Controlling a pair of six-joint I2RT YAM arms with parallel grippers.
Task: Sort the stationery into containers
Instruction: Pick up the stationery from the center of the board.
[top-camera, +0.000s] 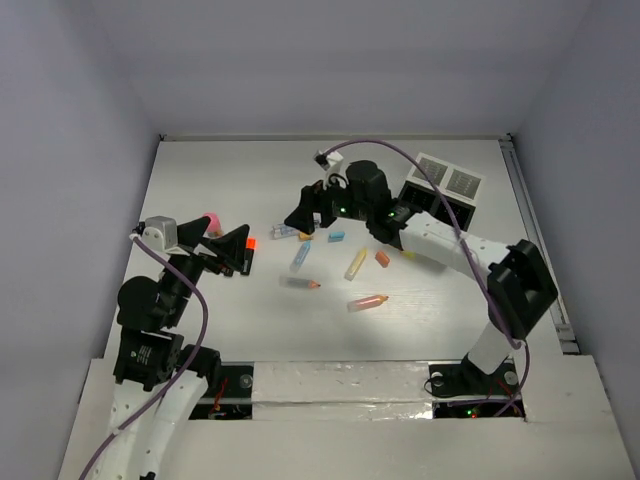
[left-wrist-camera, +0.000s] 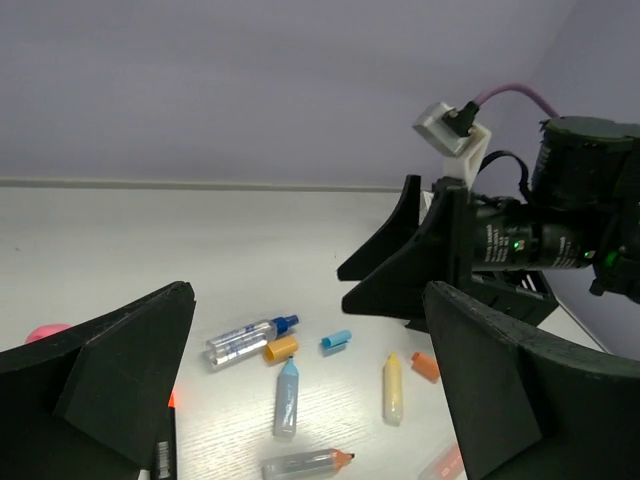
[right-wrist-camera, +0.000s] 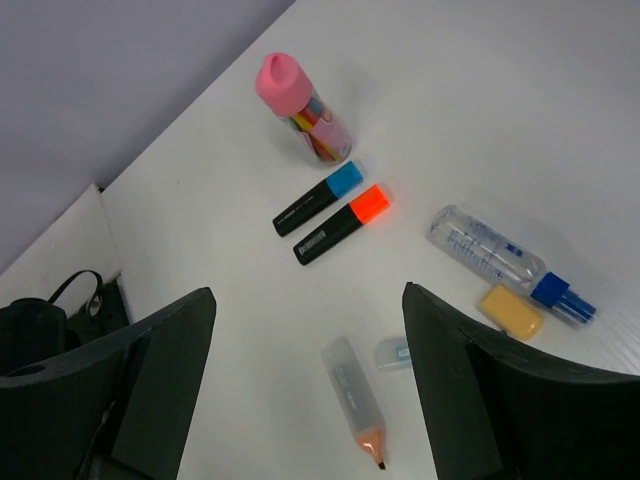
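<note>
Stationery lies scattered mid-table: a light-blue stick (top-camera: 300, 256), a yellow stick (top-camera: 356, 263), a small orange piece (top-camera: 383, 258), and two clear orange-tipped sticks (top-camera: 300, 283) (top-camera: 368, 302). A pink-capped tube (top-camera: 211, 220) stands at the left. The black compartment box (top-camera: 445, 182) sits at the back right. My left gripper (top-camera: 228, 248) is open and empty, left of the pile; in its wrist view (left-wrist-camera: 320, 400) it faces the light-blue stick (left-wrist-camera: 287, 397) and the yellow stick (left-wrist-camera: 393, 387). My right gripper (top-camera: 304, 215) is open and empty; in its wrist view (right-wrist-camera: 310, 390) it hangs over a clear orange-tipped stick (right-wrist-camera: 357, 400).
Two black markers, blue-capped (right-wrist-camera: 320, 197) and orange-capped (right-wrist-camera: 342, 222), lie beside the pink-capped tube (right-wrist-camera: 300, 105). A clear blue-capped bottle (right-wrist-camera: 495, 255) and a yellow-orange cap (right-wrist-camera: 512, 310) lie close together. The right arm (left-wrist-camera: 560, 240) reaches across the table's far side.
</note>
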